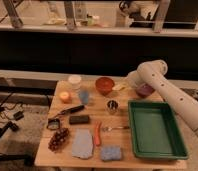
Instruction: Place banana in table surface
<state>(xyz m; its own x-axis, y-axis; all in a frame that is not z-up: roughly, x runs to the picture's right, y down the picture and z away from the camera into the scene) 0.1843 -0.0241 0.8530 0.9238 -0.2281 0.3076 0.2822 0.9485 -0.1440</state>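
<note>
The banana (118, 87) is small and pale yellow. It shows at the back of the wooden table surface (122, 117), between the red bowl (105, 84) and the purple bowl (143, 90). I cannot tell whether it rests on the wood or is held. My white arm reaches in from the right. Its gripper (126, 82) is at the banana's right end, well above the table's back part, and is mostly hidden by the wrist.
A dark green tray (156, 127) fills the table's right side. A metal cup (112, 106), fork (114, 128), carrot (97, 134), grapes (58, 139), blue cloth (82, 144), sponge (111, 153), black block (79, 119), orange fruit (65, 96) and white cup (74, 80) are spread over the rest.
</note>
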